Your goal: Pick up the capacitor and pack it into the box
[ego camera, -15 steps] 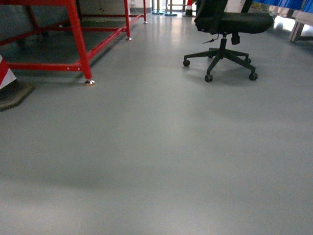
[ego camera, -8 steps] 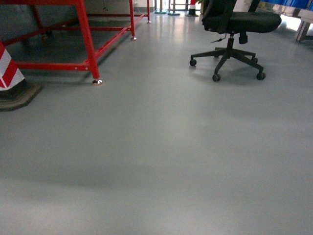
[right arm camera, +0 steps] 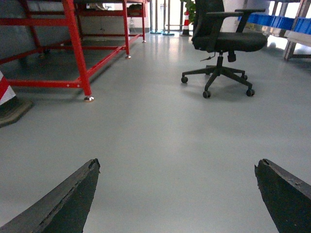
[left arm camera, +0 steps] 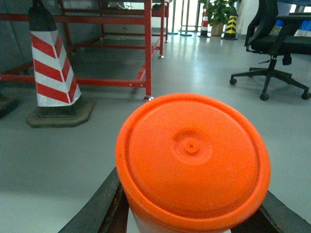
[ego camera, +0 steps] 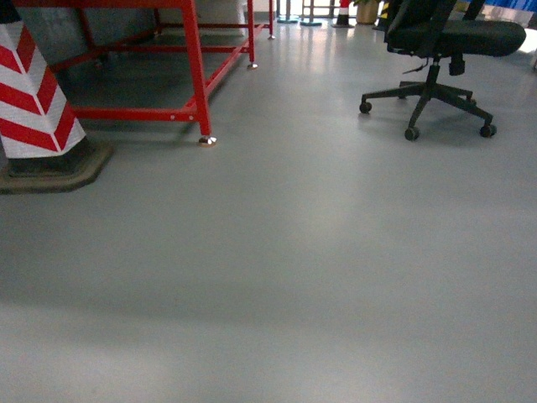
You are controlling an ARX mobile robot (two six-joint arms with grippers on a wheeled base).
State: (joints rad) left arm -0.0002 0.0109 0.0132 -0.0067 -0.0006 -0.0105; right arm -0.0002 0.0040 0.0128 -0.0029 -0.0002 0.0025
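Judging from the left wrist view, the capacitor [left arm camera: 192, 155] is already off the ground. It is a stout cylinder with a bright orange moulded end cap facing the camera, sitting between the two dark fingers [left arm camera: 97, 206] of the left gripper [left arm camera: 189, 209], which is closed against its sides. Only a sliver of pale body shows below the cap's rim, so the exact contact line cannot be made out.

It looks rigid and moderately heavy for its bulk. The glossy plastic cap is probably slippery, while the straight body wall below it looks the better place to grip (squeezing on the raised rim could let it pop out). It seems sturdy rather than fragile, though any terminals at the hidden end would not like a hard set-down.

The right gripper [right arm camera: 177, 194] is spread wide with nothing between its fingers [right arm camera: 68, 199], only bare grey floor [ego camera: 294, 252].

By count there is one capacitor in view and a row of blue boxes on the table at the far right, so packing presumably waits until the base reaches the box. Around the robot stand one red steel frame [ego camera: 193, 67] toward the floor's far left, one red-and-white striped cone [ego camera: 38, 92] near the left edge, and one black office chair [ego camera: 436, 50] toward the far right.
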